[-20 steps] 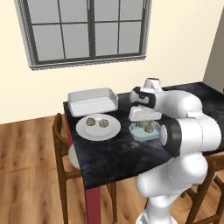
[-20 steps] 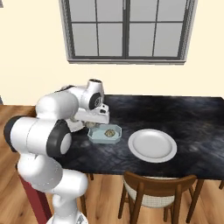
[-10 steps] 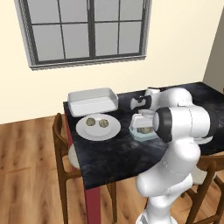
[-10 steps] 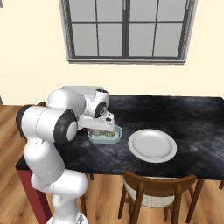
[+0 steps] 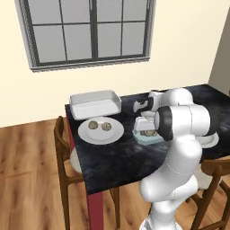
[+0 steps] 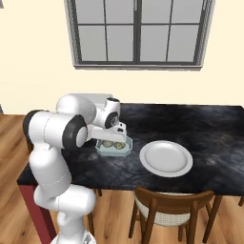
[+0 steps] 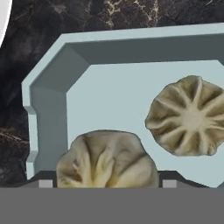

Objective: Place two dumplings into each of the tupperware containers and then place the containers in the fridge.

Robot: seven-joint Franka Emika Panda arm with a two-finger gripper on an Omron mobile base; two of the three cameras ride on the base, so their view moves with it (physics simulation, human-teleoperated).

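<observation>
On the dark worktop (image 6: pixel 200 128) the pale blue container (image 7: pixel 48 100) holds two dumplings, one (image 7: pixel 189 116) at 3 o'clock, another (image 7: pixel 107 159) at 6 held between the fingers (image 7: pixel 105 183).

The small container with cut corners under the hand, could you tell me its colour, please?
The small container with cut corners is pale blue, clearest in the hand view.

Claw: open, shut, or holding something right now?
Claw: holding a dumpling; its tips stand either side of it, just over the pale blue container's floor.
</observation>
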